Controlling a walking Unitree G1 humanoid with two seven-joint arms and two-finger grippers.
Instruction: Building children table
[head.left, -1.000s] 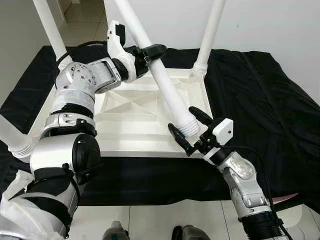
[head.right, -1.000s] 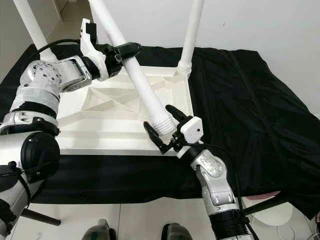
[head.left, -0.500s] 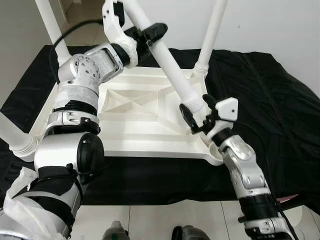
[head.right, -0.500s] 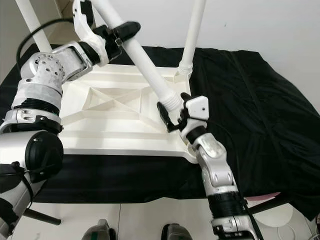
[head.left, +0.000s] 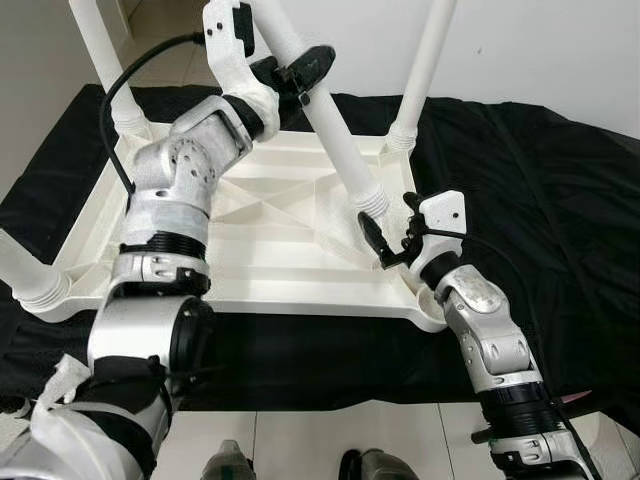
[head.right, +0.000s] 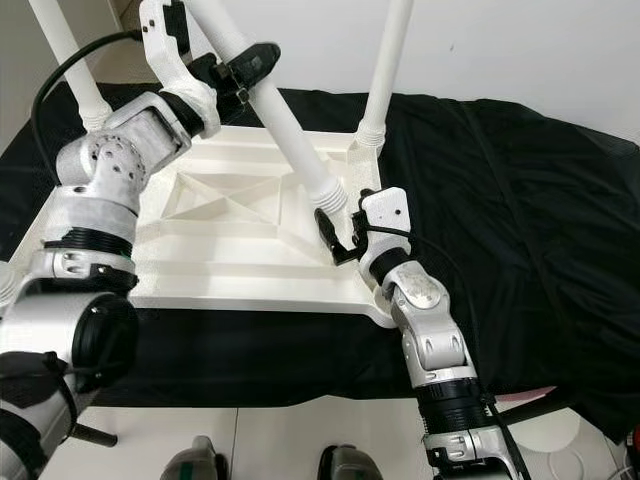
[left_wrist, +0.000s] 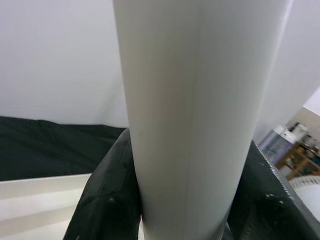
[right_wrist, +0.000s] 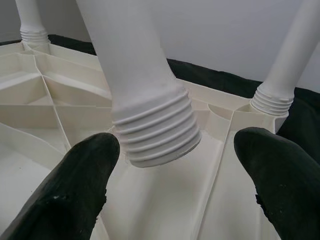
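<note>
A white children's table top (head.left: 262, 262) lies upside down on a black cloth. Three white legs stand in its corners: far left (head.left: 100, 60), far right (head.left: 425, 70) and near left (head.left: 25, 270). My left gripper (head.left: 300, 72) is shut on a loose white leg (head.left: 340, 150), which slants down over the top. In the left wrist view the black fingers (left_wrist: 107, 200) clasp the leg (left_wrist: 195, 100). The leg's threaded end (right_wrist: 155, 130) hangs just above the underside, short of the near right corner socket (head.left: 432, 305). My right gripper (head.left: 388, 225) is open, with one finger (right_wrist: 75, 195) on each side of the thread, not touching it.
The black cloth (head.left: 540, 200) spreads wide to the right of the table top and falls over the front edge. A white wall stands behind. Pale floor tiles and my feet (head.left: 375, 468) lie below the front edge.
My left gripper has lifted the leg and tipped it steeper. The threaded end has moved away from the near edge. My right gripper has moved forward and now brackets the thread.
</note>
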